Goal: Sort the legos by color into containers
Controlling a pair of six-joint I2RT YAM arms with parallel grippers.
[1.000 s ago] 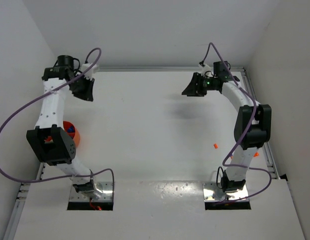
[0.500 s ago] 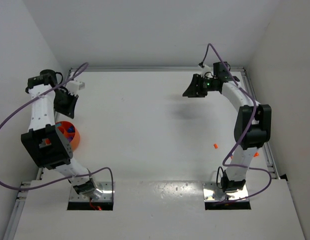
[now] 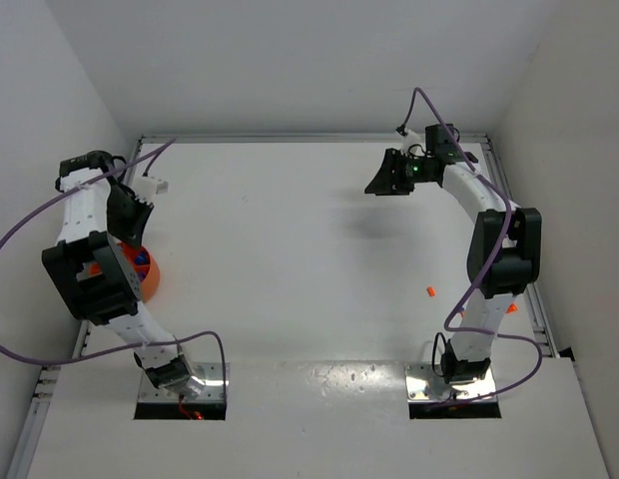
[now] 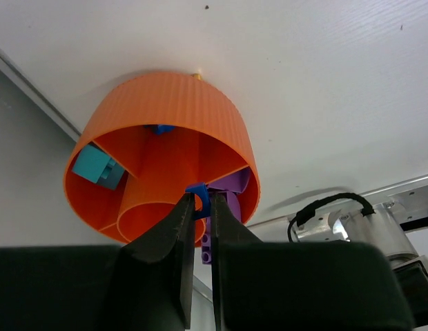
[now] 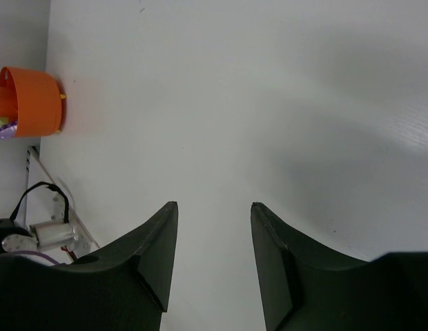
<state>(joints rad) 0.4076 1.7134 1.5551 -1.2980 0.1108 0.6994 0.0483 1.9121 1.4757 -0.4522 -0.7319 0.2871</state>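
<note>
The left claw (image 4: pixel 200 209) pinches a blue brick (image 4: pixel 198 194) over the orange bowl (image 4: pixel 166 103). The right claw (image 5: pixel 214 219) hangs half open, empty, above the worktop (image 5: pixel 269 103).

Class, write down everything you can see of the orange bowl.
The orange bowl is round, seemingly plastic, with a ribbed outer wall. Inner dividers and a central tube split it into compartments; one holds a teal brick, another a purple brick. It stands upright on the white table, near its left edge.
</note>
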